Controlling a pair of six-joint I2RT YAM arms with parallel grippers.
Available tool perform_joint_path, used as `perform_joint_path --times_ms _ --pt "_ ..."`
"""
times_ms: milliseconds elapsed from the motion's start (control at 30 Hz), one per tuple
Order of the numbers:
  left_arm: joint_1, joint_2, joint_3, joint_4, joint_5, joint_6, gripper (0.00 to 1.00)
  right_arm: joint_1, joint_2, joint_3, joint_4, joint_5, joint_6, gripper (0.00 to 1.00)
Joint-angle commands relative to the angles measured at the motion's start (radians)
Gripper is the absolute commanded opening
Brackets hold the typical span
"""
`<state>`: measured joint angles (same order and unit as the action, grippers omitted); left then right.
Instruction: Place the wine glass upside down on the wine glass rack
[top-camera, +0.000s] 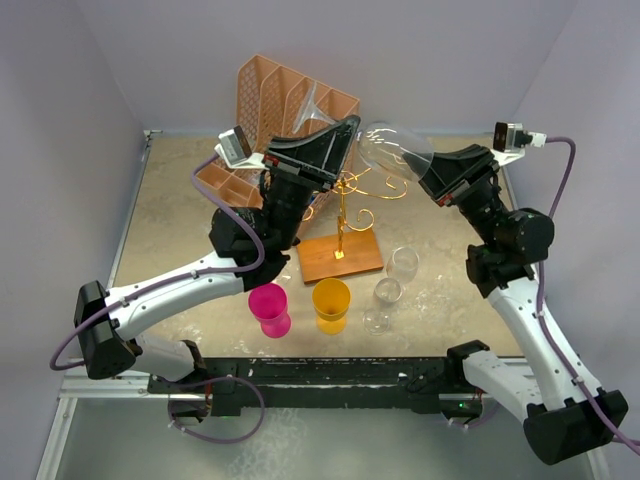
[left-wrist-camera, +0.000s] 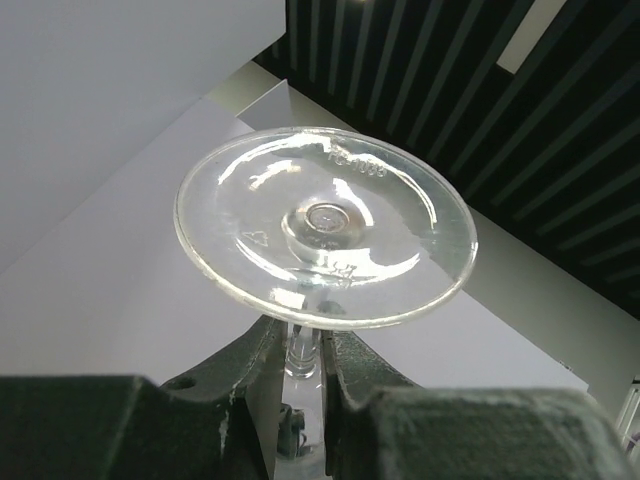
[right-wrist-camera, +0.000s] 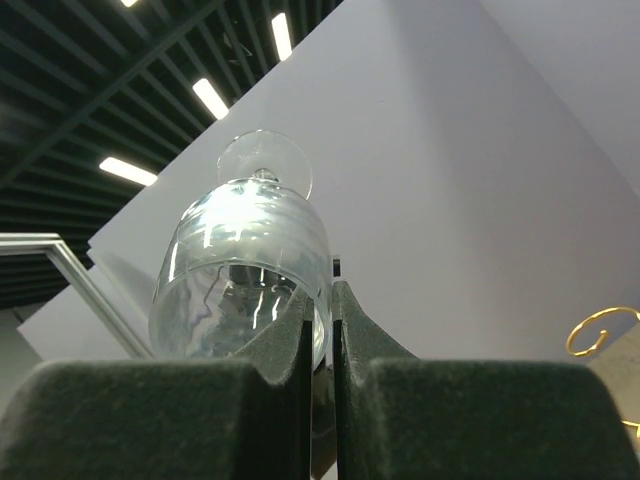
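My left gripper (top-camera: 332, 130) is raised over the back of the table and shut on the stem of a clear wine glass (left-wrist-camera: 325, 235). The glass's round foot stands just past the fingertips in the left wrist view. My right gripper (top-camera: 422, 168) is shut on the bowl wall of the same wine glass (top-camera: 393, 148), with one finger inside the bowl (right-wrist-camera: 240, 280) and one outside. The foot of that glass points away from the gripper. The gold wire rack (top-camera: 345, 195) on its wooden base (top-camera: 340, 256) stands between and below both grippers. One gold curl (right-wrist-camera: 600, 330) shows in the right wrist view.
A peach slotted organizer (top-camera: 280, 95) stands behind the left gripper. A pink cup (top-camera: 268, 305) and an orange cup (top-camera: 331, 303) stand in front of the rack. Two small clear glasses (top-camera: 387, 291) stand to the right of the base.
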<state>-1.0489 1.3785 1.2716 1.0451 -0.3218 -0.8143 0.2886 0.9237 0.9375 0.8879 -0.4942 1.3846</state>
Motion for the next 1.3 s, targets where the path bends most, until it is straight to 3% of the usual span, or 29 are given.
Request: perform_joint_path --times_ms 0,633,1067,1133,1267 --pt "-0.007 0.019 -0.014 0.01 0.021 0.046 0.17 0.01 -0.026 0.01 0.194 -0.055 0.16 0.0" --pt "-0.01 0.017 -0.049 0.031 0.022 0.128 0.33 0.011 -0.08 0.001 0.16 0.056 0.284 0.0" --pt "-0.01 0.04 -0.025 0.088 0.166 0.213 0.45 0.011 -0.08 0.023 0.056 0.062 0.24 0.0" --pt "-0.01 0.042 -0.026 0.099 0.18 0.227 0.43 0.011 -0.08 0.03 0.041 0.062 0.235 0.0" --pt "-0.009 0.044 -0.022 0.108 0.177 0.255 0.2 0.011 -0.074 0.035 0.034 0.052 0.228 0.0"
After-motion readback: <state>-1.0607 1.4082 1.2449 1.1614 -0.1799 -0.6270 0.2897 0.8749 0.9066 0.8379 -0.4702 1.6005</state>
